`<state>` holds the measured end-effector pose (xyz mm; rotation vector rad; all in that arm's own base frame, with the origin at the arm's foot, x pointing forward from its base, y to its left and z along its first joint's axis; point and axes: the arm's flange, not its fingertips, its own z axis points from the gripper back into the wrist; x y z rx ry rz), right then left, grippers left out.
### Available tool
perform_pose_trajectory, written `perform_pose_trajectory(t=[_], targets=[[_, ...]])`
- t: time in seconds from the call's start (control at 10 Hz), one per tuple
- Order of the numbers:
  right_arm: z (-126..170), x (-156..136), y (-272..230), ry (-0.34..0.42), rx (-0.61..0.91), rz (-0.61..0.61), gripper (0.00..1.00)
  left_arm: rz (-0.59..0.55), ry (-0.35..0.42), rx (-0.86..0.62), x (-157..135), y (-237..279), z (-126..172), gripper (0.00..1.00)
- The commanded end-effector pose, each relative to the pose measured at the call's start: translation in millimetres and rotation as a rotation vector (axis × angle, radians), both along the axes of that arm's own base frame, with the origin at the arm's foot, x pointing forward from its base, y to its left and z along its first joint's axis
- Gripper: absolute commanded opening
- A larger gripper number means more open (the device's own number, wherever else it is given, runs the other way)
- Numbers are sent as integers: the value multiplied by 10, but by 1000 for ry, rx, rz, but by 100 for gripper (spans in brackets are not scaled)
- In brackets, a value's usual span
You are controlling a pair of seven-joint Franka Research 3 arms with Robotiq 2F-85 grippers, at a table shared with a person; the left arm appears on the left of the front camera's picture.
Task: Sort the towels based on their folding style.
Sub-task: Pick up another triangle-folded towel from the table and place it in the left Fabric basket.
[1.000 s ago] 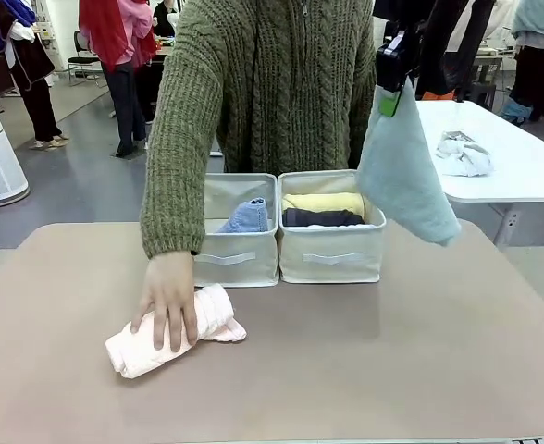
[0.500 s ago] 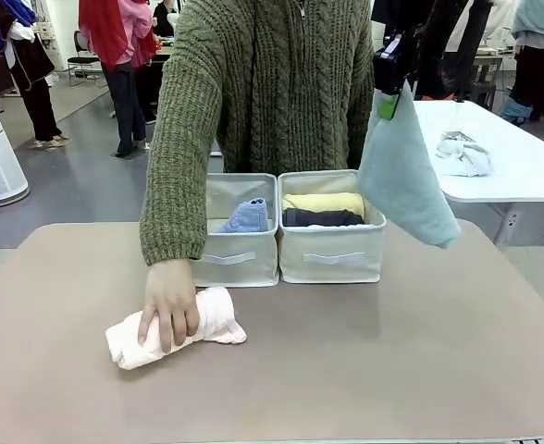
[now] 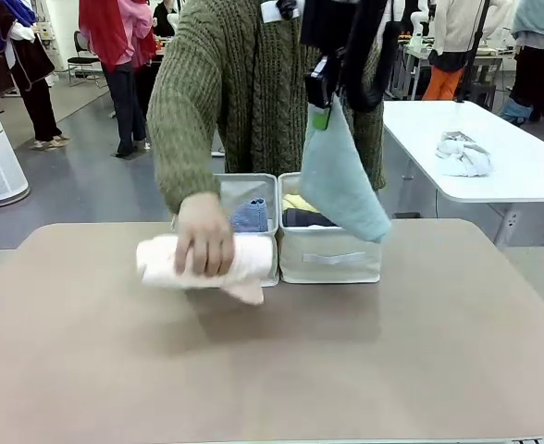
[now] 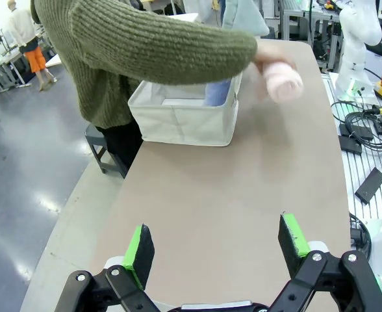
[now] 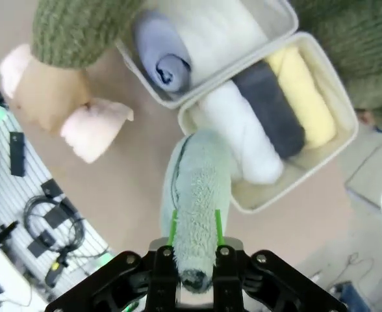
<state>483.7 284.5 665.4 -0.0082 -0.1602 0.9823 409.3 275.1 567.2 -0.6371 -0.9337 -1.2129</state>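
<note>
The right jaws are clamped on the narrow tip of the pale grey-blue towel, which hangs from them as a fuzzy cone widening downward, above the right bin. That cream bin holds three log rolls side by side: the white towel, the dark grey towel and the yellow towel. The left bin holds the lavender-blue cone. Just in front of it the person's hand grips the pink roll, clear of the counter, one loose corner drooping. The left jaws stand wide apart and empty over bare counter.
</note>
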Motion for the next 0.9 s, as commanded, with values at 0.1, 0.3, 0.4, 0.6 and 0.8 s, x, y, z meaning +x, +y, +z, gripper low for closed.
perform_pose_trajectory(t=[0.1, 0.3, 0.4, 0.6, 0.8], targets=[[578, -1229, -1362, 7, -76, -251, 18, 1, -1, 11, -31, 4, 6, 100], [639, -1860, -1741, -30, -25, -330, 18, 1, -1, 11, -31, 4, 6, 100], [627, -1864, -1773, -27, -10, -338, 18, 1, -1, 11, -31, 4, 6, 100], [590, -1803, -1796, -9, -14, -323, 18, 1, -1, 11, -31, 4, 6, 100], [591, -1824, -1816, -14, -12, -311, 18, 1, -1, 11, -31, 4, 6, 100]])
